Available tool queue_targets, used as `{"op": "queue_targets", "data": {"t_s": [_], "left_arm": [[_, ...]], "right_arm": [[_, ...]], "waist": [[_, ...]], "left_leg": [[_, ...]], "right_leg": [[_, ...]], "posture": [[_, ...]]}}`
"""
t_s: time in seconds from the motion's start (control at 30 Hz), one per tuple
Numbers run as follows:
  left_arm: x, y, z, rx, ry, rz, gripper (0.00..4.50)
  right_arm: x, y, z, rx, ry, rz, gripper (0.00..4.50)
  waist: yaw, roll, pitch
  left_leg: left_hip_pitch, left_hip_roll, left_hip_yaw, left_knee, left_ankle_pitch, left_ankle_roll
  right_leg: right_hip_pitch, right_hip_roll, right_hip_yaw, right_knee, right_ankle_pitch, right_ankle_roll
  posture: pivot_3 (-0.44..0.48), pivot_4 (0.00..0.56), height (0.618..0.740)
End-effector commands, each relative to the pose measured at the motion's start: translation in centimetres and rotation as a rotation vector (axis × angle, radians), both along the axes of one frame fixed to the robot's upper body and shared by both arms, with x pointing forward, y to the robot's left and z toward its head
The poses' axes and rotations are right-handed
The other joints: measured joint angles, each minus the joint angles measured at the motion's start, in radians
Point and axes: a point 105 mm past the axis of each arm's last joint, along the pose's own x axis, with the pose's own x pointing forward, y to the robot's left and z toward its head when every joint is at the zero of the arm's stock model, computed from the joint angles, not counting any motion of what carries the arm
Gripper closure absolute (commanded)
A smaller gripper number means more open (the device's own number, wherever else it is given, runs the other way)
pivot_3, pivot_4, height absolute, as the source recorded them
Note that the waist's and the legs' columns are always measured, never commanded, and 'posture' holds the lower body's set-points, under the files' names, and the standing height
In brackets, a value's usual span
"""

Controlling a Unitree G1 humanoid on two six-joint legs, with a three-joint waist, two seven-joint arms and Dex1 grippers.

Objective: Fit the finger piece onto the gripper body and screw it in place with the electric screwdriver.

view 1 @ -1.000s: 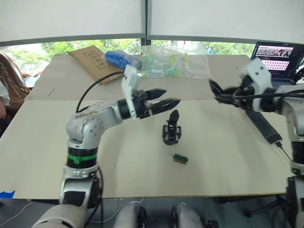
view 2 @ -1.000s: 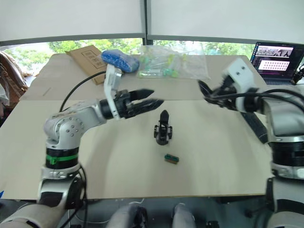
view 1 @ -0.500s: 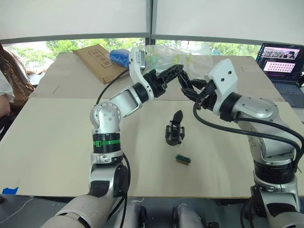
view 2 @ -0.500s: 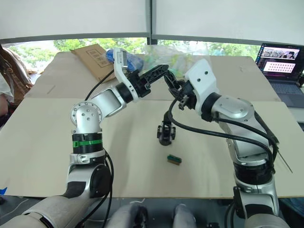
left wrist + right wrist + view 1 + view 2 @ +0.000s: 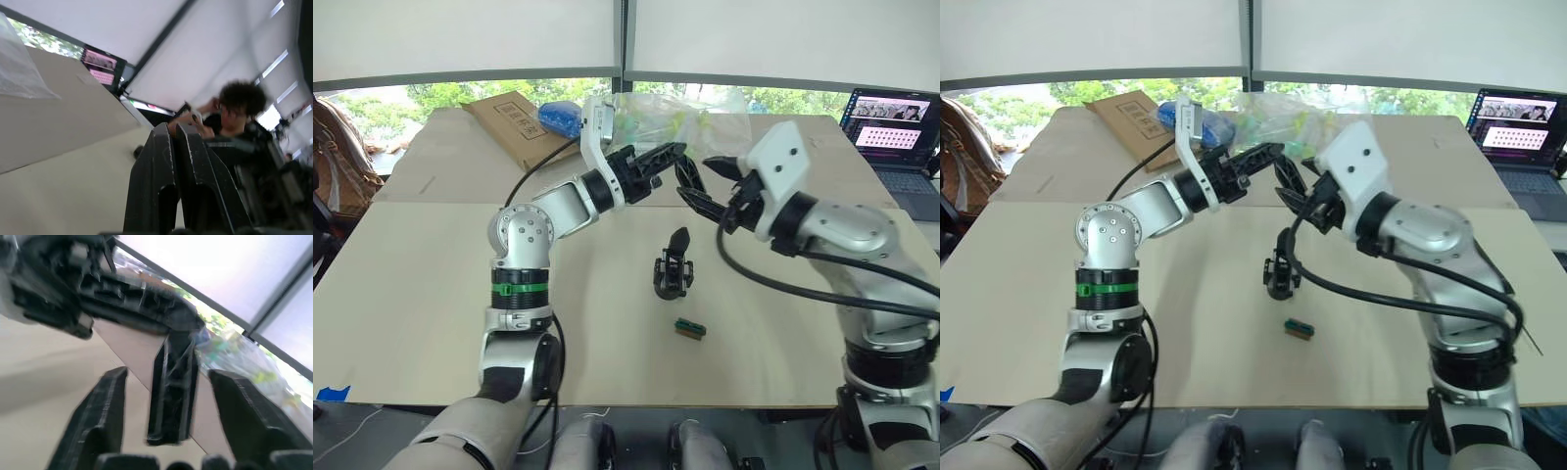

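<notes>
The finger piece [image 5: 171, 396], a small black wedge, hangs from the tips of my left gripper [image 5: 668, 153], which is shut on it above the middle of the table. My right gripper [image 5: 697, 179] faces the left one with its jaws open on either side of the piece, not touching it. In the left wrist view the left gripper's fingers [image 5: 161, 161] press together. The gripper body [image 5: 672, 269] stands upright on the table below both grippers, its one pointed finger up. The electric screwdriver is hidden behind my right arm.
A small green block [image 5: 686, 328] lies in front of the gripper body. At the table's back are a cardboard box [image 5: 514, 122], a blue bag [image 5: 560, 116] and a clear plastic bag [image 5: 690, 122]. A laptop [image 5: 891, 127] stands far right. A person [image 5: 333, 147] sits at the left edge.
Both arms came together above the table's middle. The left gripper closed on the finger piece and the right gripper opened off it.
</notes>
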Motion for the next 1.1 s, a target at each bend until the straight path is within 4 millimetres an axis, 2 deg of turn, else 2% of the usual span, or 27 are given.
{"op": "queue_targets", "data": {"t_s": [0.03,0.13,0.23,0.5,0.6,0.87,0.93,1.0,1.03,1.1], "left_arm": [[-3.2,0.1,2.1,0.064,-0.194,-0.255,4.5],[-4.8,1.3,2.4,0.111,-0.239,-0.419,4.5],[-5.7,1.6,2.6,0.138,-0.262,-0.52,4.5],[-6.1,1.0,2.1,0.171,-0.282,-0.573,4.5],[-6.2,1.1,1.9,0.184,-0.285,-0.578,4.5],[-6.1,1.2,1.5,0.217,-0.292,-0.573,4.5],[-5.8,1.3,1.5,0.213,-0.276,-0.561,4.5],[-5.9,1.6,1.3,0.225,-0.309,-0.566,3.73],[-6.1,2.3,0.4,0.268,-0.349,-0.577,3.42],[-6.1,3.6,-1.4,0.362,-0.387,-0.597,2.42]], "right_arm": [[-2.5,-1.1,3.1,0.177,0.142,0.238,0.61],[-3.3,-1.7,2.7,0.159,0.329,0.377,0.61],[-3.3,-1.0,2.2,0.166,0.442,0.453,0.61],[-2.1,1.7,0.8,0.126,0.482,0.504,0.61],[-2.4,2.5,1.0,0.113,0.491,0.54,1.41],[-2.7,3.1,0.5,0.031,0.471,0.563,4.24],[-2.8,2.9,0.2,-0.003,0.446,0.56,4.28],[-2.8,2.6,0.1,-0.015,0.427,0.556,4.28],[-2.7,2.2,-0.2,-0.032,0.401,0.545,4.28],[-2.8,1.5,-0.9,-0.065,0.368,0.525,4.28]], "waist": [[-0.005,0.0,0.0],[-0.006,0.0,0.0],[-0.012,0.0,0.0],[-0.012,0.0,0.0],[-0.011,0.0,0.0],[-0.011,0.0,0.0],[-0.011,0.0,0.0],[-0.011,0.0,0.0],[-0.012,0.0,0.0],[-0.014,0.0,0.0]], "left_leg": [[0.0,0.0,0.0,-0.001,0.0,0.0],[0.001,0.001,0.0,-0.001,0.0,0.0],[0.001,0.001,0.0,-0.001,0.0,0.0],[0.0,0.001,0.001,-0.001,0.0,0.0],[0.0,0.001,0.001,-0.001,0.0,0.0],[0.0,0.001,0.001,-0.001,0.0,0.0],[0.0,0.001,0.001,-0.001,0.0,0.0],[-0.001,0.001,0.001,-0.001,0.0,0.0],[-0.001,0.001,0.001,-0.001,0.0,0.0],[0.0,0.001,0.001,-0.002,0.0,0.0]], "right_leg": [[0.0,0.0,0.0,0.0,0.0,0.0],[0.001,0.0,-0.001,-0.001,0.0,-0.001],[0.0,0.0,0.0,-0.001,0.0,-0.001],[-0.001,0.0,0.001,0.0,0.0,-0.001],[-0.002,0.0,0.001,0.001,0.0,-0.001],[-0.002,0.0,0.001,0.001,0.0,-0.001],[-0.002,0.0,0.001,0.001,0.0,-0.001],[-0.002,0.0,0.001,0.001,0.0,-0.001],[-0.002,0.0,0.001,0.001,0.0,-0.001],[-0.002,0.0,0.001,0.0,0.0,-0.001]], "posture": [[0.0,0.15,0.732],[0.0,0.15,0.732],[0.0,0.15,0.732],[0.0,0.15,0.732],[0.0,0.15,0.732],[0.0,0.15,0.732],[0.0,0.15,0.732],[0.0,0.15,0.732],[0.0,0.15,0.732],[0.0,0.15,0.732]]}}
